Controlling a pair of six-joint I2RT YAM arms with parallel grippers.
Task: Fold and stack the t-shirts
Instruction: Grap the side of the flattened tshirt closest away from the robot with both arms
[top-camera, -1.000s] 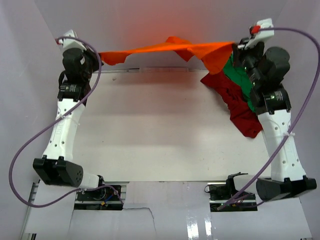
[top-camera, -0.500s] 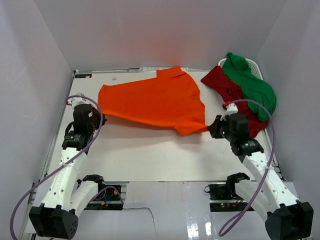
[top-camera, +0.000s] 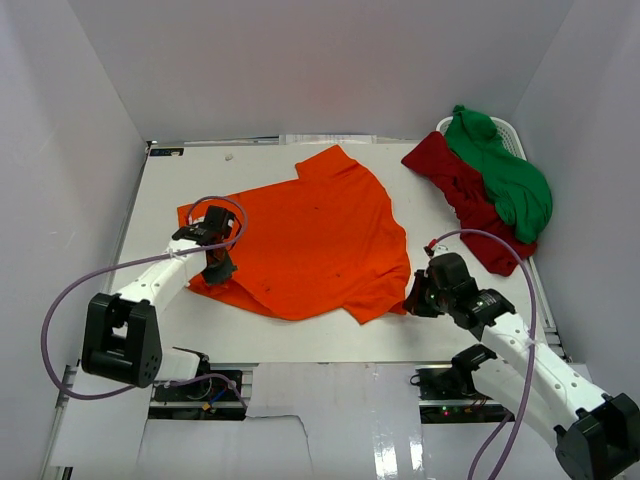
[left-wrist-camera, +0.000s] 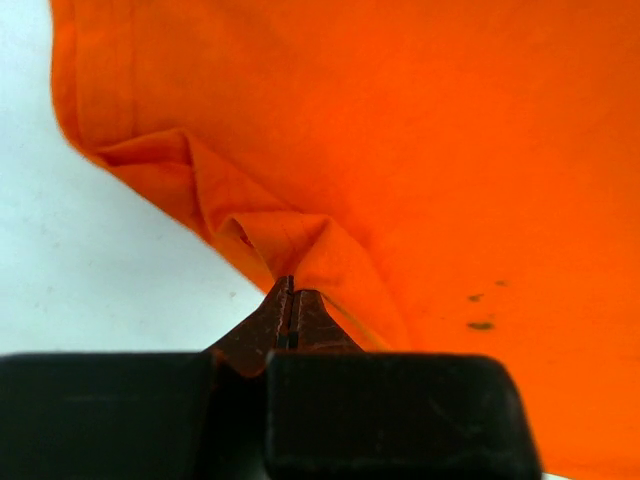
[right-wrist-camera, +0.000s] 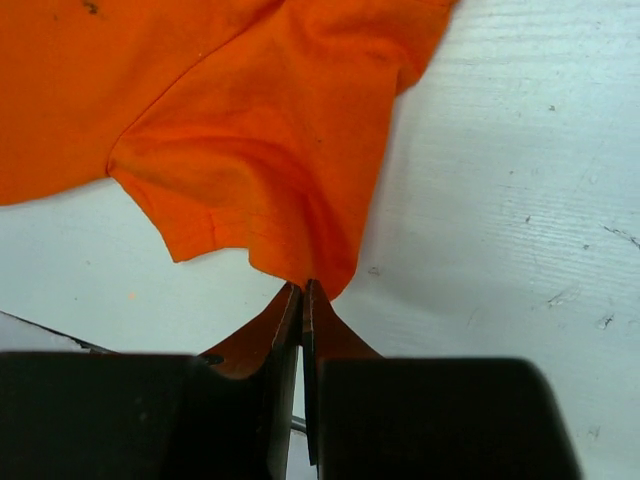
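Observation:
The orange t-shirt (top-camera: 320, 235) lies spread over the middle of the table, collar end toward the right. My left gripper (top-camera: 222, 272) is shut on its left edge; the left wrist view shows the pinched fold (left-wrist-camera: 290, 250) at my gripper's tips (left-wrist-camera: 289, 285). My right gripper (top-camera: 412, 300) is shut on the shirt's near right corner (right-wrist-camera: 300, 250), low on the table, tips (right-wrist-camera: 303, 288) closed. The dark red t-shirt (top-camera: 470, 205) and the green t-shirt (top-camera: 505, 170) lie crumpled at the back right.
A white basket (top-camera: 512, 132) sits under the green shirt at the back right corner. White walls (top-camera: 60, 150) enclose the table on three sides. The table's near edge (top-camera: 330, 362) runs just in front of the orange shirt.
Both grippers pulled the orange shirt down from a raised stretch at the back and toward the near edge. It now lies flat on the table; both arms are low and near.

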